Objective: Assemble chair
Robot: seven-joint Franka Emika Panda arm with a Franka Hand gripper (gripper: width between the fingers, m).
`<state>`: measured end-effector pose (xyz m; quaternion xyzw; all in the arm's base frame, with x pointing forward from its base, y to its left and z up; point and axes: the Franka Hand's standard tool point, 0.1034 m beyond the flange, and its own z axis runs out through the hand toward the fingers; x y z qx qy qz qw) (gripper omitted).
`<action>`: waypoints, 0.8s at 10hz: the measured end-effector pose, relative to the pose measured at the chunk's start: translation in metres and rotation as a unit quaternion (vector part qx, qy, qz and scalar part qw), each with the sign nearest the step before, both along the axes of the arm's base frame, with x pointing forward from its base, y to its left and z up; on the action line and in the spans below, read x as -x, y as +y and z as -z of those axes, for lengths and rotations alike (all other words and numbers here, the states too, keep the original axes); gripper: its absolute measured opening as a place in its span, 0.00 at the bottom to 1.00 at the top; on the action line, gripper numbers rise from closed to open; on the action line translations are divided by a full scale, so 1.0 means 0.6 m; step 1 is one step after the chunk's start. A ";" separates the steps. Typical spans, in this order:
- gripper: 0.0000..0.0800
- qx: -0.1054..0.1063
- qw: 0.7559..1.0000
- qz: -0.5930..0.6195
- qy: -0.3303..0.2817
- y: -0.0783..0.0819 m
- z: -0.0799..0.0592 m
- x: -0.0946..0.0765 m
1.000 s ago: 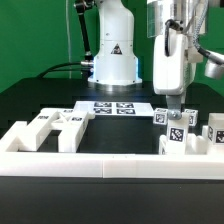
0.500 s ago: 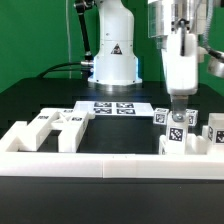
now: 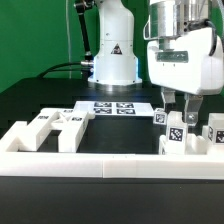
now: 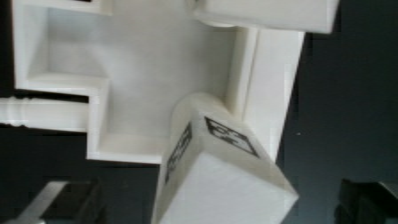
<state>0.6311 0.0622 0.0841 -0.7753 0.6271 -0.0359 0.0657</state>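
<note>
Your gripper (image 3: 178,108) is hovering at right of frame, fingers spread wide beside the leg (image 3: 174,128); held crooked, you are risking clipping and toppling it.

Count: tagged chair pieces (image 3: 175,135), to the exterior view's right of the marker board (image 3: 113,108): four. Panel pieces (image 3: 62,122), to the exterior view's left of it: at least two, overlap hides the exact number. Marker board: one. Border wall (image 3: 100,165): one. Robot base (image 3: 112,58): one. Arm (image 3: 183,60): one.

Wrist view blurred; chair leg (image 4: 222,170) cut by picture edge.
</note>
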 end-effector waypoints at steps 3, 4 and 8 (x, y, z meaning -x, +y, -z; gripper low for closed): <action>0.81 0.023 0.991 -0.135 0.002 0.005 0.003 0.005; 0.81 0.032 0.982 -0.186 0.001 0.007 0.004 0.006; 0.81 0.053 0.949 -0.310 -0.002 0.002 0.007 0.004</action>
